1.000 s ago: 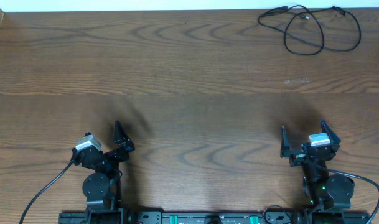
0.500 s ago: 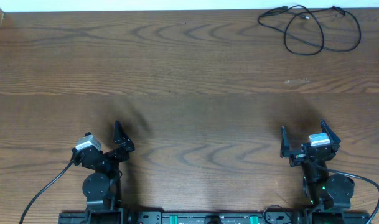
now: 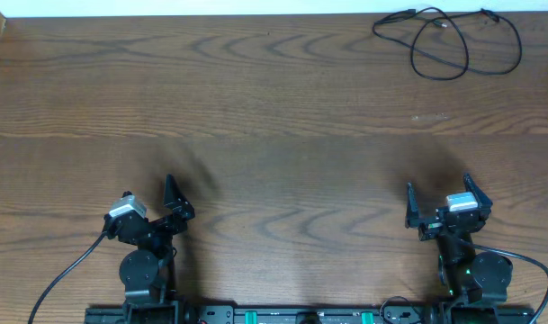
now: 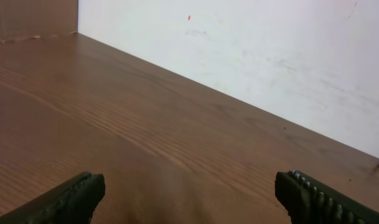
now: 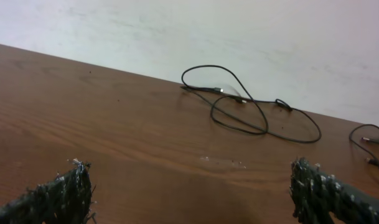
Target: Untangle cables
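- No text, label, brand or number that I can read in any of my three views.
- Camera housings (image 3: 122, 210) on my wrists are too small from overhead to tell if they carry print.

The table (image 3: 274, 135) is brown, with darker wavy wood grain across the whole top. The cables (image 3: 444, 40) at the table's far right corner are black. The wall (image 4: 270, 50) behind the table is white and faintly smudged. The left gripper (image 4: 189, 193) and right gripper (image 5: 189, 186) are black. The rail (image 3: 274, 317) at the table's near edge is black, with green marks.
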